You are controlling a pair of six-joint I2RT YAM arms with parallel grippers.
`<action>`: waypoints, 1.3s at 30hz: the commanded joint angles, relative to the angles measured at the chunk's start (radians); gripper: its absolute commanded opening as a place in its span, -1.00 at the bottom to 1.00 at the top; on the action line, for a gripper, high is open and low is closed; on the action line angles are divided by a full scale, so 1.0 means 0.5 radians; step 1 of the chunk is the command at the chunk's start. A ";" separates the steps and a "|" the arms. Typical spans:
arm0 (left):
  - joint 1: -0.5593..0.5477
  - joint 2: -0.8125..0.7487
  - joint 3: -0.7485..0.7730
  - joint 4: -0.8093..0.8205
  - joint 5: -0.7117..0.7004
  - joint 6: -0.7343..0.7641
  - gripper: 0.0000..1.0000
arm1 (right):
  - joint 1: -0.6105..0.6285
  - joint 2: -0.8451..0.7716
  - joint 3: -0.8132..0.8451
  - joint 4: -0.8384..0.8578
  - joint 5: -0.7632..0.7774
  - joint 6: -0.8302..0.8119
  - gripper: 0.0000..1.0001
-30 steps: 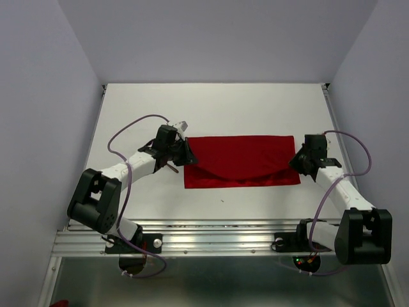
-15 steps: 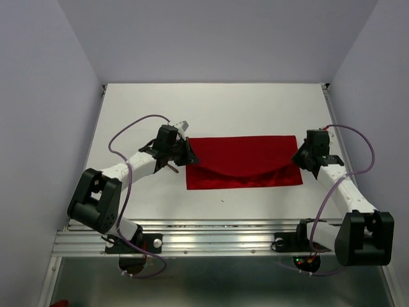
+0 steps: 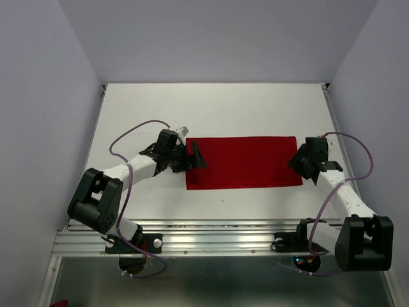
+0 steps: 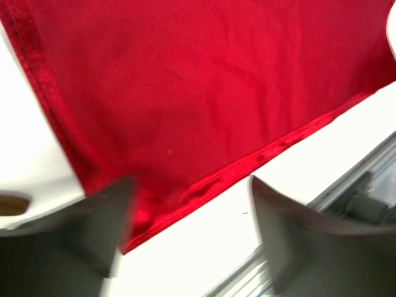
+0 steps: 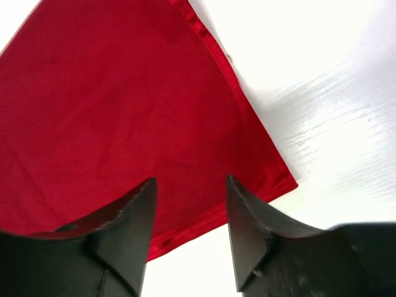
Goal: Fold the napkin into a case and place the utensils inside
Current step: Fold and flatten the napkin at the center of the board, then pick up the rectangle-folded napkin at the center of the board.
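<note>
The red napkin (image 3: pixel 243 162) lies flat on the white table as a long folded rectangle with even edges. My left gripper (image 3: pixel 193 157) is open at the cloth's left end; in the left wrist view its jaws (image 4: pixel 192 185) straddle the napkin's (image 4: pixel 198 93) near hem and hold nothing. My right gripper (image 3: pixel 298 160) is open at the right end, hanging over the napkin's (image 5: pixel 124 111) near right corner with nothing between its jaws (image 5: pixel 190 182). A sliver of brown wood, one of the utensils (image 4: pixel 11 204), shows beside the left finger. The rest of the utensils is hidden.
A metal rail (image 3: pixel 217 233) runs along the table's near edge and shows in the left wrist view (image 4: pixel 365 192). Pale walls enclose the table on three sides. Purple cables loop over both arms.
Both grippers have opened and let go of the cloth's upper layer. Its sagging near edge has dropped flat, leaving an even rectangle. Both arms have shifted slightly.
</note>
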 commanded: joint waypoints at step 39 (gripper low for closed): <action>-0.248 -0.233 -0.123 -0.466 -0.835 -0.394 -0.13 | -0.015 -0.162 0.109 -0.135 0.046 -0.008 0.20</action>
